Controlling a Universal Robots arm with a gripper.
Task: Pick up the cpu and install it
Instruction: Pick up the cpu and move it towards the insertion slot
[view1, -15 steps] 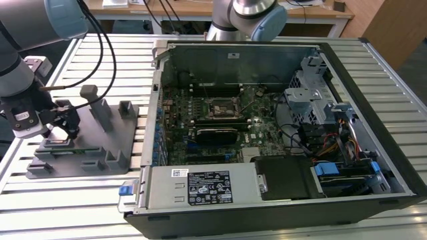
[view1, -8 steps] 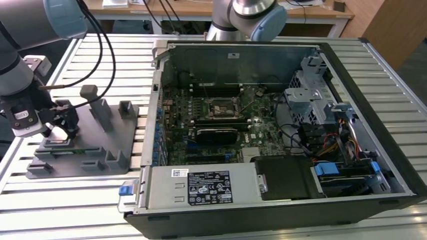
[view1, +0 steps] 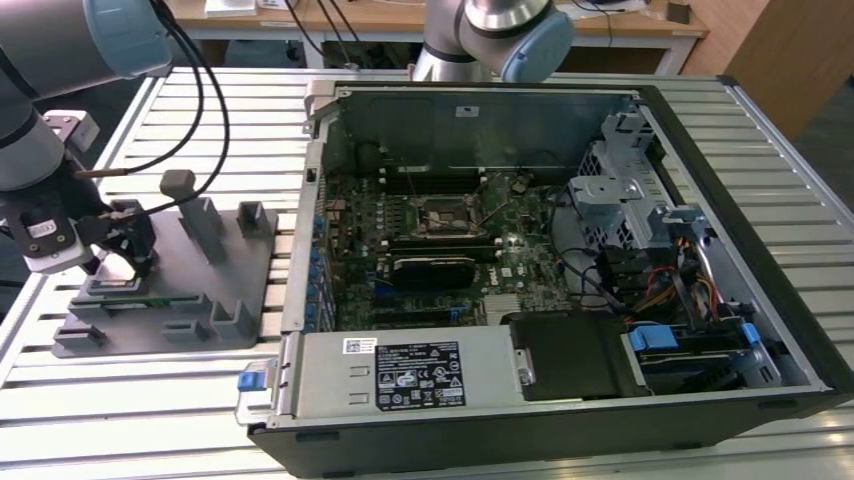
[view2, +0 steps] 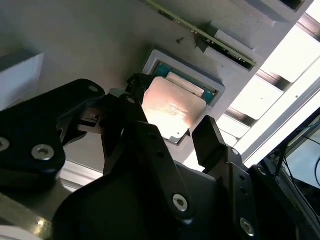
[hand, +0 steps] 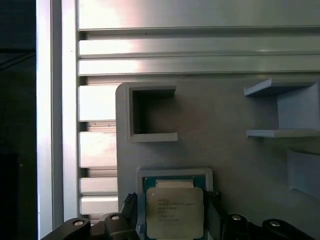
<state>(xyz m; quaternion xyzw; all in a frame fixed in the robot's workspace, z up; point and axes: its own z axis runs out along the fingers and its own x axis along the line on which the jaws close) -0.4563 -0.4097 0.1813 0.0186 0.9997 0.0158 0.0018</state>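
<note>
The cpu is a small square chip with a pale metal top. It lies flat in a shallow framed recess of the grey plastic tray, at the exterior view's left. My gripper is lowered onto that tray. In both wrist views its black fingers stand one on each side of the cpu, close to the recess frame, and they look open around it. The open computer case lies at the exterior view's right, with the motherboard's socket near its middle.
Upright posts rise from the tray just beside my gripper. The case's metal walls and the drive cage rise around the motherboard. The base of my own arm stands behind the case. The slatted table continues in front of the tray.
</note>
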